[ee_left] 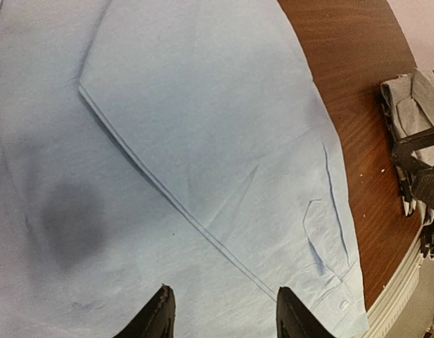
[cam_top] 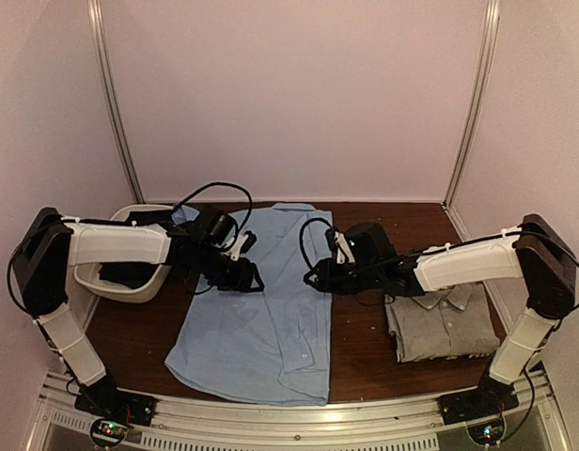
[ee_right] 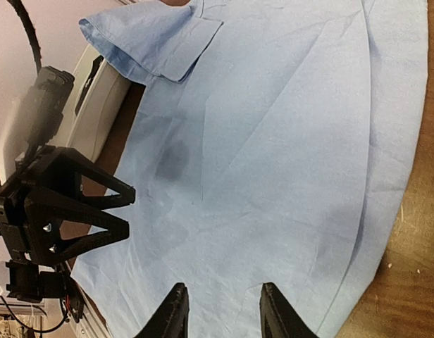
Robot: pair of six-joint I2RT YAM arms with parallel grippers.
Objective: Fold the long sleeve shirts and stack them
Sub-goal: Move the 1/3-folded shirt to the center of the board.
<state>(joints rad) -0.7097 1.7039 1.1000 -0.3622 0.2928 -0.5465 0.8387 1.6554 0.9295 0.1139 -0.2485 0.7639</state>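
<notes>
I have the light blue shirt (cam_top: 261, 310) lying flat down the middle of the table (cam_top: 365, 362). Its collar is at the far end and a sleeve is laid diagonally across the body. The grey shirt (cam_top: 440, 324) already sits folded, well apart to the right. Both tools hover low over the blue cloth: the left gripper (cam_top: 247, 277) is above its left half and the right gripper (cam_top: 318, 279) is near its right edge. Each has its jaws apart with nothing between them. My main worry is the pinch. The wrist views show smooth, flat fabric under both sets of fingers (ee_left: 160, 313), so a shallow descent could slide off without catching anything. A deep one could grab the folded sleeve along with the body and drag that diagonal out of place. If the two sides don't catch at matching points, I judge the next fold will come out skewed, with the hem and collar misaligned. The grippers are also near each other across the shirt, so any inward sweep risks a knock between fingers or cables. The shirt's far left corner lies close against the white tub (cam_top: 130, 282) on the left, and pulling the cloth that way could snag it there. The right forearm passes just above the grey shirt, and a low swing back could scuff that finished fold open.
</notes>
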